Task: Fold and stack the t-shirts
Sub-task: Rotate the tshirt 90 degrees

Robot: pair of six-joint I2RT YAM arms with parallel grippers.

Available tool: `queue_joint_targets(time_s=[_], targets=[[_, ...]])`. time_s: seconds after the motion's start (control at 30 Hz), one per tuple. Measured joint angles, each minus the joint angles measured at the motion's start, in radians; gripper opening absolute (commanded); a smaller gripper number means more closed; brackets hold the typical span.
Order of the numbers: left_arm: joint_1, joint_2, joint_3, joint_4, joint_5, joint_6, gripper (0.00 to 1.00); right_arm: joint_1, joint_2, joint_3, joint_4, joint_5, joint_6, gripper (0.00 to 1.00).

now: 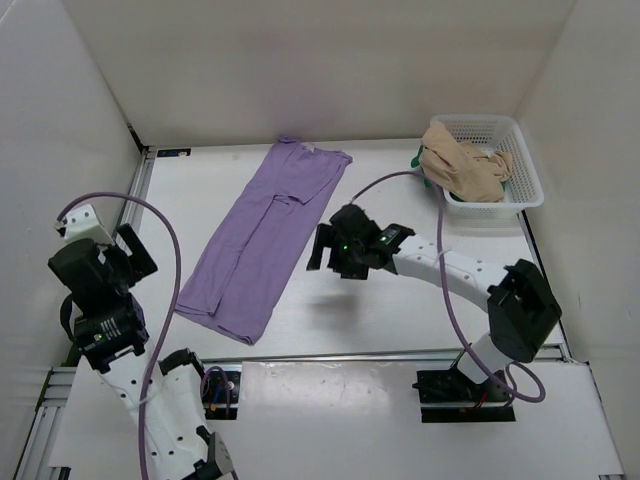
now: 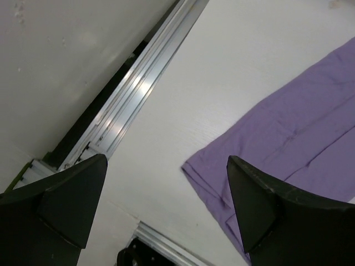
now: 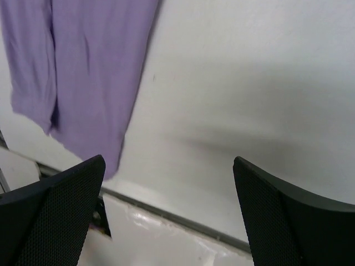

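I see the lavender shirt [image 1: 262, 240] mid-frame on the surface [image 1: 400, 310], long axis upper centre to lower left. My right tool [image 1: 322, 250], just right of it, is nearer than my left tool [image 1: 137, 252]; the 2 stand spread, empty.

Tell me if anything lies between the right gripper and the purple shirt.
Nothing visible does. The right gripper, jaws open, hovers just beside the lavender shirt, with only bare table between them.
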Motion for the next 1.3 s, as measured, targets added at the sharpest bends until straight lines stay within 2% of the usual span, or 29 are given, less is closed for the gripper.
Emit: queue_joint_targets(time_s=[0.13, 0.2, 0.37, 0.57, 0.8, 0.9, 0.93, 1.03, 1.1, 1.3], targets=[[-0.001, 0.015, 0.024, -0.105, -0.051, 0.0, 1.0, 0.105, 0.064, 0.011, -0.007, -0.051, 0.034, 0.95], [-0.001, 0.032, 0.039, -0.169, -0.091, 0.0, 1.0, 0.151, 0.118, 0.032, -0.001, -0.082, 0.066, 0.83], [0.0, 0.04, 0.076, -0.297, -0.151, 0.0, 1.0, 0.226, 0.259, 0.044, 0.104, -0.169, 0.212, 0.64], [0.002, -0.01, 0.123, -0.331, -0.178, 0.0, 1.0, 0.305, 0.377, 0.044, 0.21, -0.205, 0.397, 0.62], [0.002, -0.019, 0.071, -0.323, -0.179, 0.0, 1.0, 0.329, 0.471, 0.058, 0.396, -0.294, 0.624, 0.54], [0.002, -0.009, 0.048, -0.291, -0.192, 0.0, 1.0, 0.328, 0.522, 0.104, 0.42, -0.309, 0.682, 0.36], [0.002, -0.006, 0.041, -0.277, -0.201, 0.0, 1.0, 0.327, 0.541, 0.117, 0.43, -0.316, 0.702, 0.21], [0.002, 0.002, 0.019, -0.235, -0.211, 0.0, 1.0, 0.327, 0.559, 0.13, 0.445, -0.295, 0.726, 0.0], [0.002, 0.009, 0.008, -0.222, -0.193, 0.0, 1.0, 0.325, 0.558, 0.126, 0.451, -0.293, 0.733, 0.0], [0.002, 0.075, -0.087, -0.223, 0.021, 0.0, 0.88, 0.277, 0.437, -0.042, 0.429, -0.315, 0.652, 0.0]])
